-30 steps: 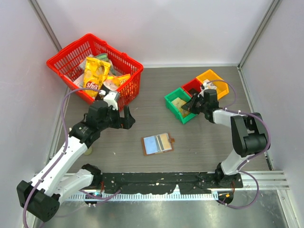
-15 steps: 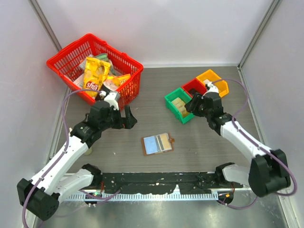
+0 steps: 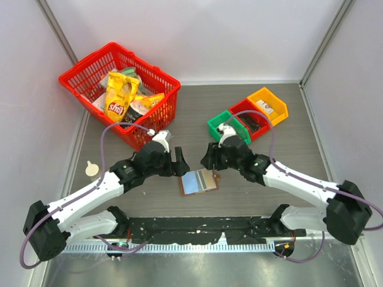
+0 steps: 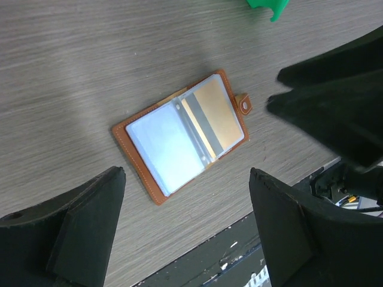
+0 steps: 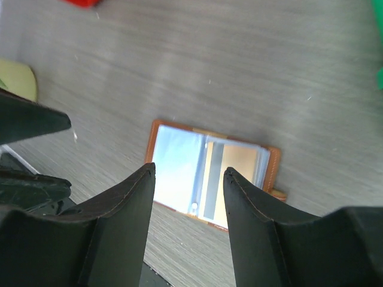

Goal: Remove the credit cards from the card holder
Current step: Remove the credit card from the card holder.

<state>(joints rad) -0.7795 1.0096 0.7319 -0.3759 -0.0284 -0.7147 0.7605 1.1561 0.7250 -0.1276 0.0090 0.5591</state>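
Observation:
The card holder (image 3: 198, 181) lies open and flat on the table near the front middle, brown leather with pale blue-grey inner faces. A tan credit card (image 3: 207, 178) sits in its right sleeve; the left sleeve looks pale and blank. My left gripper (image 3: 179, 164) is open and empty, just above the holder's far left corner. My right gripper (image 3: 209, 159) is open and empty, above its far right edge. The left wrist view shows the holder (image 4: 179, 134) and card (image 4: 218, 116) between open fingers (image 4: 90, 215). The right wrist view shows the holder (image 5: 209, 173) past open fingers (image 5: 128, 209).
A green bin (image 3: 220, 124), a red bin (image 3: 246, 112) and an orange bin (image 3: 269, 103) stand in a row at the right back. A red basket (image 3: 90, 66) with yellow snack bags (image 3: 119, 92) stands at the left back. A small cream object (image 3: 91, 168) lies at the left.
The right gripper has swung from the green bin down and left to the holder. The left gripper has moved right and nearer to the holder. The holder has not moved.

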